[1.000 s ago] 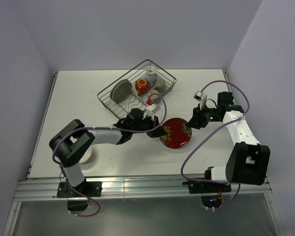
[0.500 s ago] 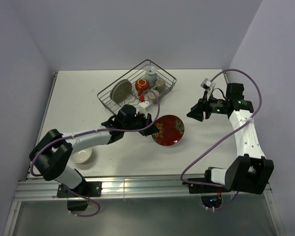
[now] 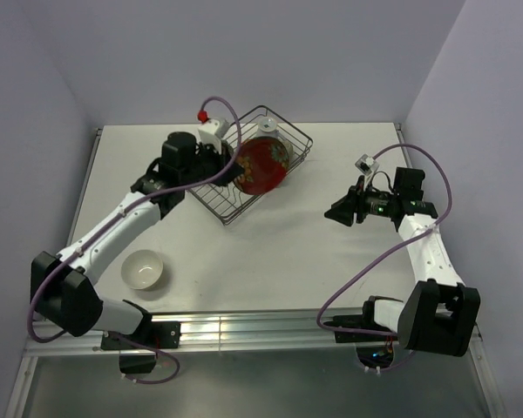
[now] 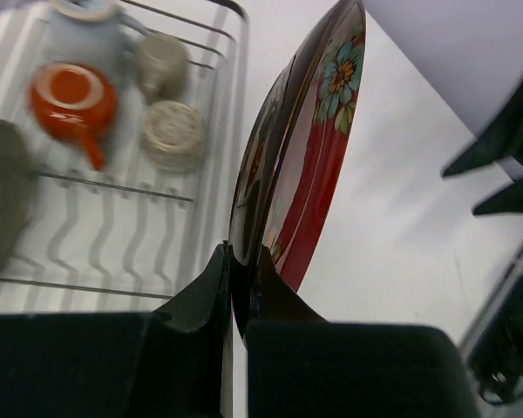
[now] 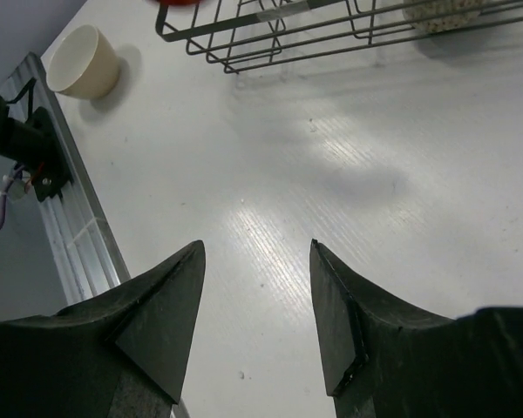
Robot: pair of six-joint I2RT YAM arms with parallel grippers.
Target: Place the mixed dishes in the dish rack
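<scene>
Left fingers (image 4: 199,300) pinch red floral plate (image 4: 318,148) beside mug (image 4: 70,97) in dish rack (image 3: 211,198).

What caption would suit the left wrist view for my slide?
Left gripper holds the red floral plate on edge over the dish rack.

Bright even light, soft shadows, glare streaking the table (image 5: 331,187), and the olive-grey plate (image 4: 0,200) badly blurred.

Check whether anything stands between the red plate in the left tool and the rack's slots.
Nothing visible does. The red plate, gripped on edge by the left tool, hangs over the rack; the mug and cups sit beyond its bare slots.
</scene>
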